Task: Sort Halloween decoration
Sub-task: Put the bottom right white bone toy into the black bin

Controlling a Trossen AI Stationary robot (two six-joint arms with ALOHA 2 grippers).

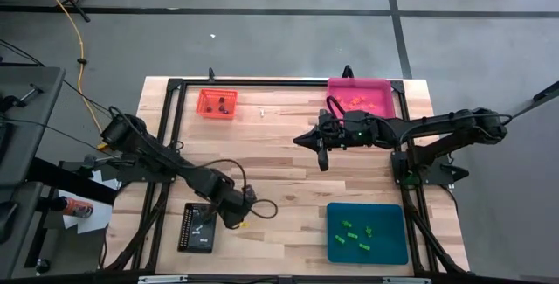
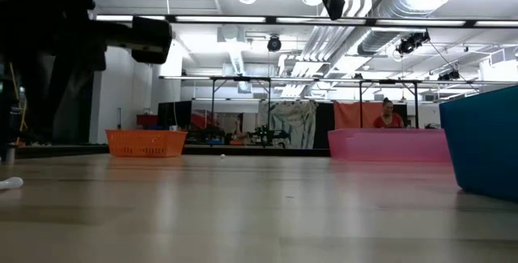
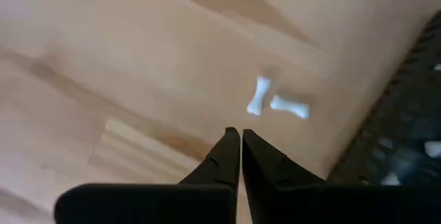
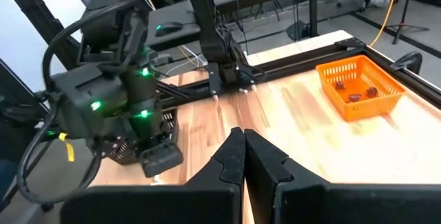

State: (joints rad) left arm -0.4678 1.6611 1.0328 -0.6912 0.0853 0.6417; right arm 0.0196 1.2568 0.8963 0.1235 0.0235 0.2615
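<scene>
Two small white bone trinkets [image 3: 279, 104] lie on the wood just beyond my left gripper [image 3: 240, 137], which is shut and hovers next to the black tray [image 1: 199, 227]; white pieces sit in that tray. In the high view the left gripper [image 1: 243, 217] is at the table's near left. My right gripper [image 4: 242, 138] is shut and held above the table's middle [image 1: 324, 162], touching nothing. Another white trinket [image 1: 263, 111] rests on the table near the orange tray [image 1: 217, 103], which holds dark brown pieces.
The pink tray [image 1: 360, 98] with orange pieces stands at the far right and the teal tray [image 1: 367, 233] with green pieces at the near right. A black frame rail [image 1: 279, 81] borders the table. Bare wood lies between the trays. A person in red [image 2: 390, 116] is far behind.
</scene>
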